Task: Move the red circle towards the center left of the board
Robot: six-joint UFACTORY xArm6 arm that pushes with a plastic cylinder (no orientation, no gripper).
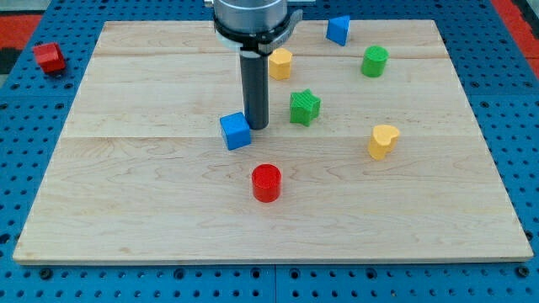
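My tip [257, 126] rests on the wooden surface [126, 168] near the middle of the board, just beside the blue cube [236, 131], which sits at its left in the view; whether the two touch I cannot tell. There is no gripper here, only the dark rod, so nothing is clasped or let go.

The red circle [266, 183], a short red cylinder, stands below my tip toward the view's bottom, apart from the blue cube and from the rod. It lies near the board's middle, slightly toward the bottom edge.

To the right of my tip is the green star [305, 107]. Above it, close beside the rod, is a yellow block [280, 63]. Farther right stands a green cylinder [375, 61], and near the top edge a second blue block [338, 29]. A yellow heart [383, 140] sits at the right, well apart from the others.

Off the board, at the view's top left, a red block [50, 57] lies on the blue pegboard [25, 126].
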